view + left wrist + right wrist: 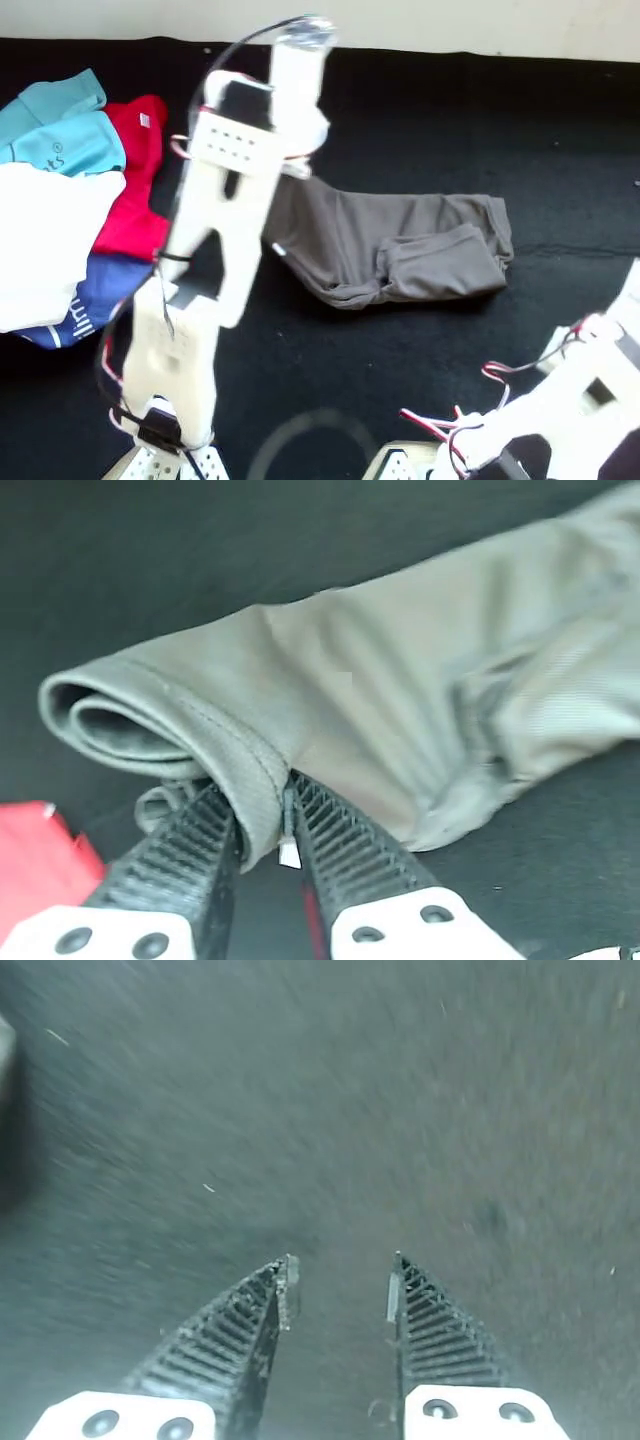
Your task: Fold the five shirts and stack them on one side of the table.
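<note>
Shirts (70,200) (white, red, teal, blue) lie heaped at the black table's (450,100) edge; the grey shirt (400,250) lies rumpled mid-table. Left gripper (260,815) is clamped on its hem. Right gripper (340,1290) hangs over the table, jaws parted, holding nothing.

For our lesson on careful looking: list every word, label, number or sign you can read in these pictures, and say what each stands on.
No text here can be read.
On the teal shirt: dark print, blurred and cut off by a fold.
On the blue shirt: white letters, mostly under the white shirt.
On the red shirt: a white tag, too small.
On the gray shirt: none seen.
</note>
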Available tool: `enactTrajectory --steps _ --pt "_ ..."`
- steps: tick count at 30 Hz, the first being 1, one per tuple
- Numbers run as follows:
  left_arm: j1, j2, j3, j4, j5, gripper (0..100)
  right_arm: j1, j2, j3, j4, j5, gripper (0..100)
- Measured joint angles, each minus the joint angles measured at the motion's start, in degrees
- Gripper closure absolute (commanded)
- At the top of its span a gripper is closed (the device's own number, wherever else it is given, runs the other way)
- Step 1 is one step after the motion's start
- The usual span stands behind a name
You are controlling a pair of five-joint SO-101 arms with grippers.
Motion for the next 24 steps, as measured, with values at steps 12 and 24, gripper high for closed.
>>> enactTrajectory --steps 12,24 --pt "19.08 9.41 -2.46 -10.73 0.00 99 13.98 -0.35 12.92 -10.81 1.23 84.7" --pt "25.67 16.00 -2.37 -26.73 0.00 99 14.42 -2.29 20.92 -20.13 1.23 84.7"
